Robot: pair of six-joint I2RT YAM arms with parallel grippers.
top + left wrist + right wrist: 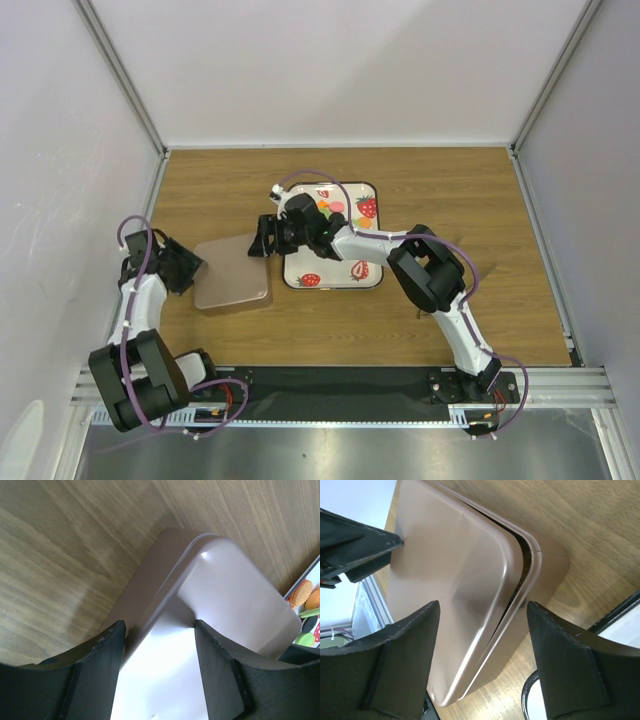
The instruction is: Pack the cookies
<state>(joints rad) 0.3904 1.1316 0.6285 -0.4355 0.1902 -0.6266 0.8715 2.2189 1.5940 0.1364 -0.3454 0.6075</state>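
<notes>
Several cookies (301, 592) sit on the strawberry tray (334, 278), just behind the right pincer (484, 610) and well away from the left pincer (159, 627). They look small, flat and light, and probably hard, so they might slip or crack if pinched too tight. I would take one by its edges with a soft squeeze. Both pincers are at the brown box (232, 272) on the counter (450, 200), one at each end. The right pincer's fingers stand apart over the edge of the lid (455, 570), which sits a bit crooked. The left pincer's fingers are apart with the box end between them, and I cannot tell if they squeeze it. The lid looks smooth and slippery, so its rim is the best place to hold.
</notes>
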